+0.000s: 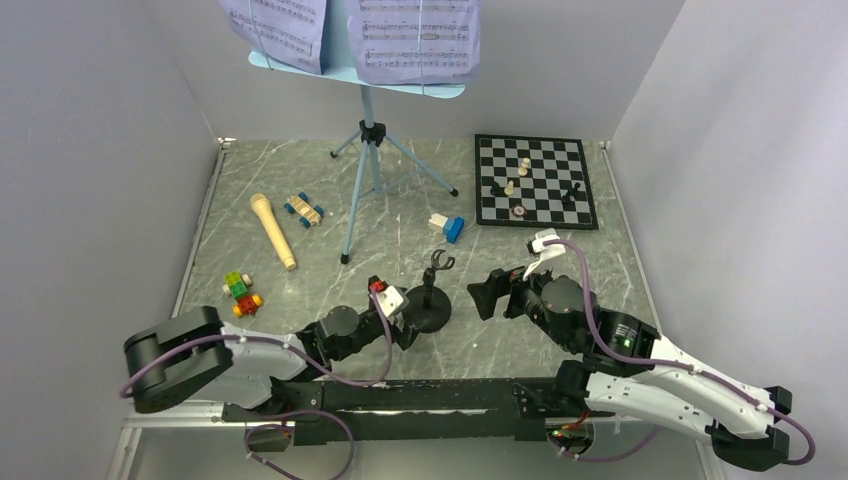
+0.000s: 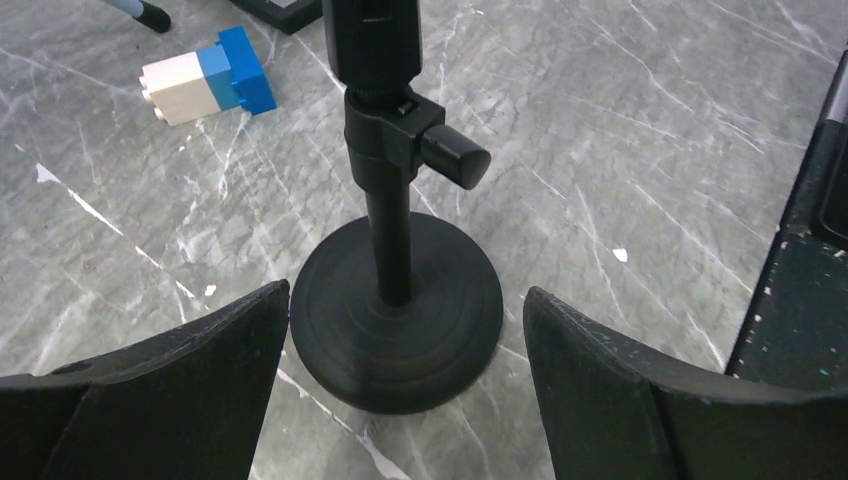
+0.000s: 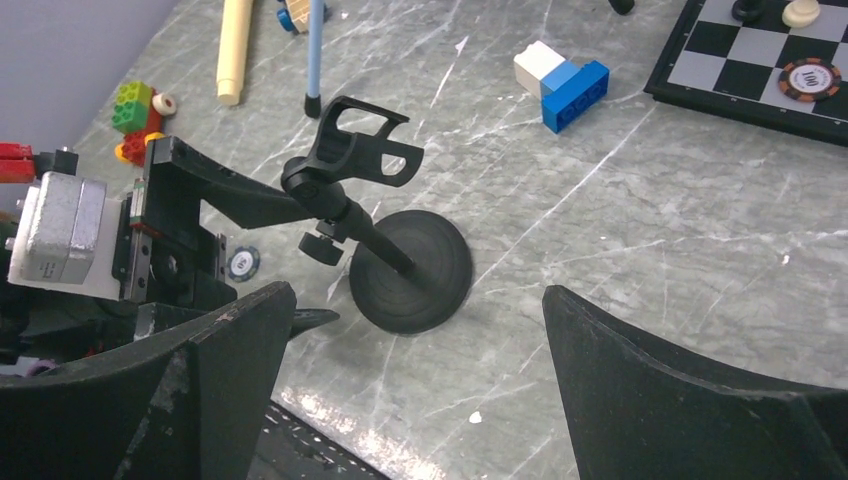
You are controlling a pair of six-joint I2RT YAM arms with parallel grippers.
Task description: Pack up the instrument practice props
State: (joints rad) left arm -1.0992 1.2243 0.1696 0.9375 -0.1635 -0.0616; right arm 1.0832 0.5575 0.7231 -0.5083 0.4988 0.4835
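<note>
In top view only: sheet-music pages [image 1: 415, 40]

Only legible txt: "100" on poker chip [image 3: 809, 79] on chessboard [image 3: 702, 68]; rest illegible.

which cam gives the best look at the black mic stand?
Right wrist: the mic stand shows whole there, clip, pole and round base. Left wrist is close on the base and lower pole, with the clip cut off at the top edge. Top external shows it small, from above.
</note>
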